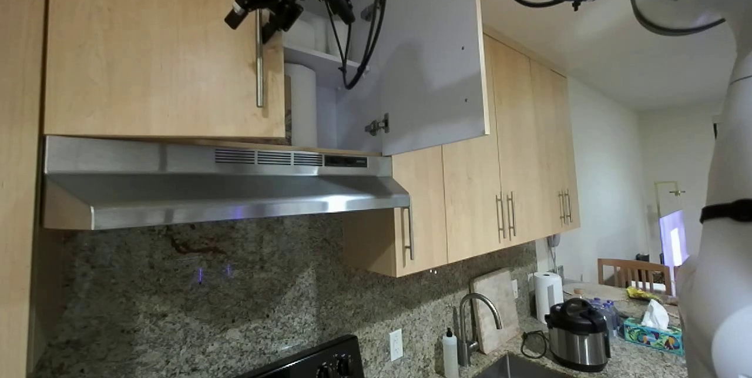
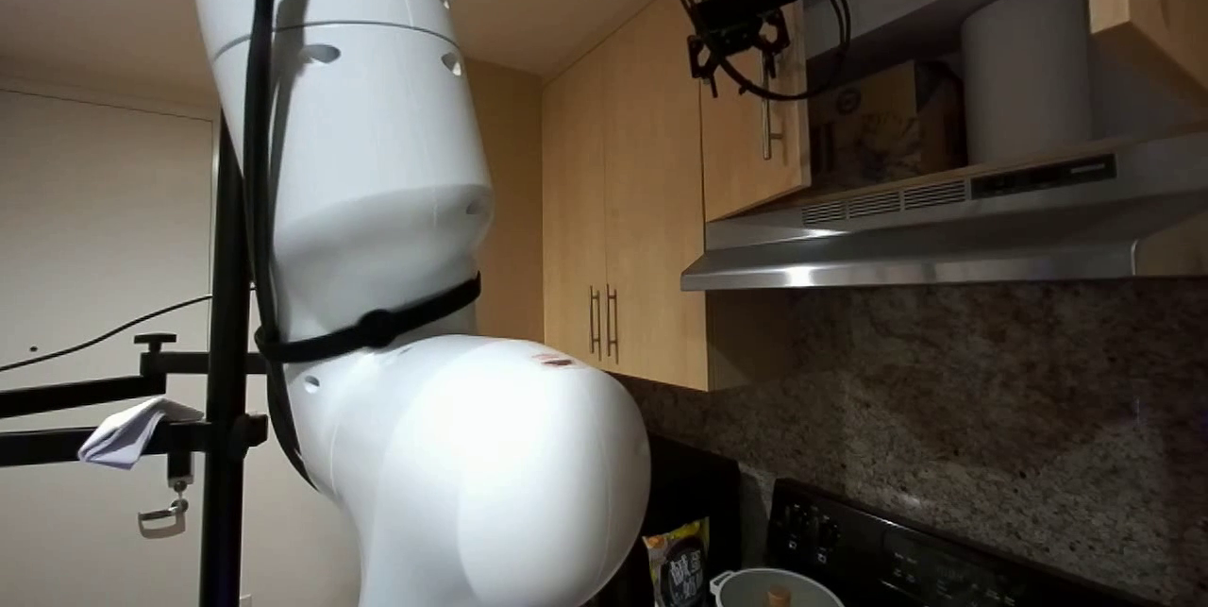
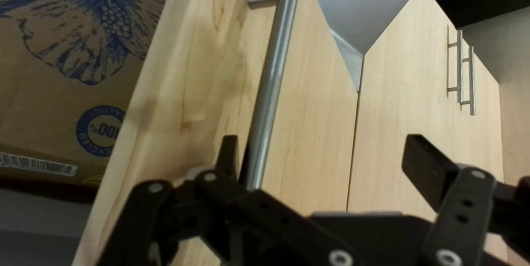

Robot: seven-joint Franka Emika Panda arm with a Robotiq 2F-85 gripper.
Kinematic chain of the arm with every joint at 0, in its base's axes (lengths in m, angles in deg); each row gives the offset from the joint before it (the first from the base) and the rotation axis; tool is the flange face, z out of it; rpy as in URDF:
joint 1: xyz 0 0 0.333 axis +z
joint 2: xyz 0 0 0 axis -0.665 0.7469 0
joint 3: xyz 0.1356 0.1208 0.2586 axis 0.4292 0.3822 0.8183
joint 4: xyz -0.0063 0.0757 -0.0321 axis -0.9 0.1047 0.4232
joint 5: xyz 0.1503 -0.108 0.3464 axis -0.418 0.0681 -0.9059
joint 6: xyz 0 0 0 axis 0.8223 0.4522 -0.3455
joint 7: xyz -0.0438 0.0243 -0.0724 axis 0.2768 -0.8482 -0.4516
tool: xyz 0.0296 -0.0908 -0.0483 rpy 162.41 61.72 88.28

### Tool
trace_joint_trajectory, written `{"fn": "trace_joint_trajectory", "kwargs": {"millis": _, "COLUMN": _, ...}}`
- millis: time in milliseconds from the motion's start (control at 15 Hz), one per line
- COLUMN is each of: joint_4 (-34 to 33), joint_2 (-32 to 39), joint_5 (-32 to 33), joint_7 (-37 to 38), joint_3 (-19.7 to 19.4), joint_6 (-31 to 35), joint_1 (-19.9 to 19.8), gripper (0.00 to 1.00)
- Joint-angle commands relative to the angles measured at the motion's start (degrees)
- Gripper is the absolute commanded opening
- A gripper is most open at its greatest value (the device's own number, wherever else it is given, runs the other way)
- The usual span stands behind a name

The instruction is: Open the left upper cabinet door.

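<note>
Just below door [image 1: 161,49] — hood [image 1: 226,190], behind — box [image 3: 62,88]

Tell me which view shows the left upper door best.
An exterior view: the door spreads its broad front there. An exterior view also shows this door, slanted, narrow; the wrist view, a cropped close-up around its handle.

Surface [image 1: 646,366] is speckled stone, lower right in an exterior view. Sink [image 1: 517,368] set in it, curved faucet [image 1: 464,347] standing behind. Black-topped bottle [image 1: 450,355] just left of faucet; pale board [image 1: 506,314] tilted against backsplash [image 1: 223,284]. Lidded cooker [image 1: 578,340], cable [image 1: 524,347] looped beside it, paper towel roll [image 1: 544,307] behind. Tissue box [image 1: 652,337] right, clear bottles [image 1: 611,316] between.
</note>
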Motion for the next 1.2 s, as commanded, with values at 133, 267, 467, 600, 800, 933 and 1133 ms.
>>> {"fn": "trace_joint_trajectory", "kwargs": {"millis": 133, "joint_4": 2.8, "joint_2": -3.6, "joint_5": 5.1, "joint_7": 9.0, "joint_3": 2.8, "joint_6": 1.6, "joint_1": 3.2, "gripper": 1.00}}
{"fn": "trace_joint_trajectory", "kwargs": {"millis": 267, "joint_4": 2.8, "joint_2": -3.9, "joint_5": 7.6, "joint_7": 12.4, "joint_3": 3.8, "joint_6": 1.7, "joint_1": 3.2, "gripper": 1.00}}
{"fn": "trace_joint_trajectory", "kwargs": {"millis": 467, "joint_4": 2.6, "joint_2": -4.3, "joint_5": 10.6, "joint_7": 16.7, "joint_3": 5.4, "joint_6": 2.2, "joint_1": 3.1, "gripper": 1.00}}
{"fn": "trace_joint_trajectory", "kwargs": {"millis": 600, "joint_4": 2.5, "joint_2": -4.5, "joint_5": 12.3, "joint_7": 18.8, "joint_3": 6.3, "joint_6": 2.0, "joint_1": 3.1, "gripper": 1.00}}
{"fn": "trace_joint_trajectory", "kwargs": {"millis": 800, "joint_4": 2.1, "joint_2": -4.6, "joint_5": 14.4, "joint_7": 20.8, "joint_3": 7.5, "joint_6": 1.7, "joint_1": 3.1, "gripper": 1.00}}
{"fn": "trace_joint_trajectory", "kwargs": {"millis": 933, "joint_4": 1.9, "joint_2": -4.8, "joint_5": 15.8, "joint_7": 21.7, "joint_3": 8.3, "joint_6": 1.3, "joint_1": 3.1, "gripper": 1.00}}
{"fn": "trace_joint_trajectory", "kwargs": {"millis": 1133, "joint_4": 1.6, "joint_2": -5.0, "joint_5": 17.9, "joint_7": 24.6, "joint_3": 9.8, "joint_6": 0.9, "joint_1": 2.8, "gripper": 1.00}}
